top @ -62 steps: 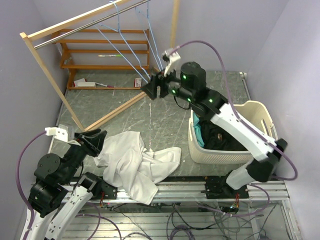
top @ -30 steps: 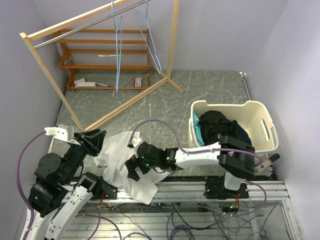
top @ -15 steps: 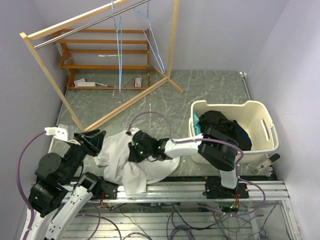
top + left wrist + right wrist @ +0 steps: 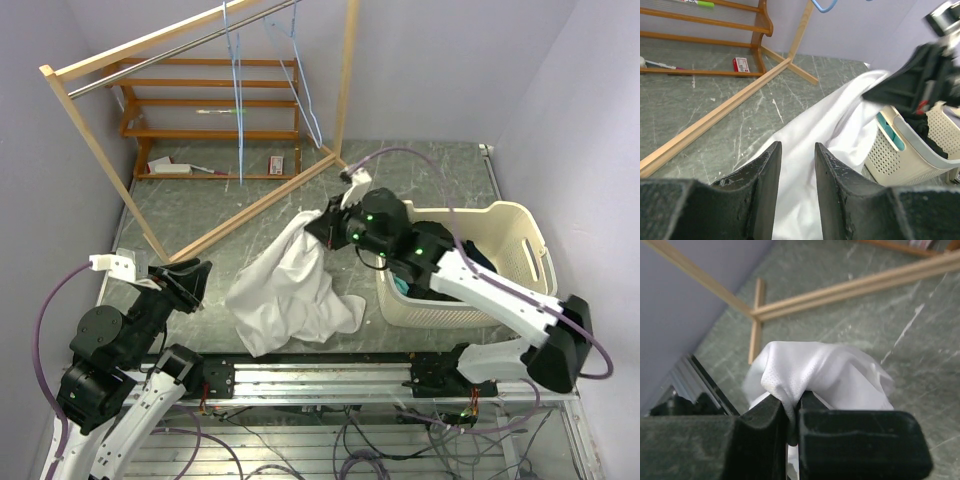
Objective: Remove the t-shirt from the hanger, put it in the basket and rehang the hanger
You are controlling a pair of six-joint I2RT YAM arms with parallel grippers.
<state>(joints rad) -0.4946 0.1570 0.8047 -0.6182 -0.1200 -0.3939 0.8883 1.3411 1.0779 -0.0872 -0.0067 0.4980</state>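
- Pinching a fold of the white t-shirt (image 4: 290,285), my right gripper (image 4: 322,222) is clamped tight on the cloth.
- The shirt drapes from it onto the green table (image 4: 420,170), between the wooden rack (image 4: 250,205) and the laundry basket (image 4: 520,215), off the blue hangers (image 4: 239,100).
- My left gripper (image 4: 796,147) sits with jaws parted, empty.

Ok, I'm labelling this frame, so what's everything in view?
grey-green marbled tabletop: one, grey-green, under everything
white cloth t-shirt: one, white, held up by right gripper, trailing onto tabletop
wooden clothes rack with metal rail: one, tan, back left
thin blue wire hangers: two, blue, on the rail
cream perforated plastic basket: one, cream, right side
dark clothing heap: one, black, inside basket
small red-and-white box: one, under the rack
left gripper: one, black, open, near left
right gripper: one, black, shut on the t-shirt
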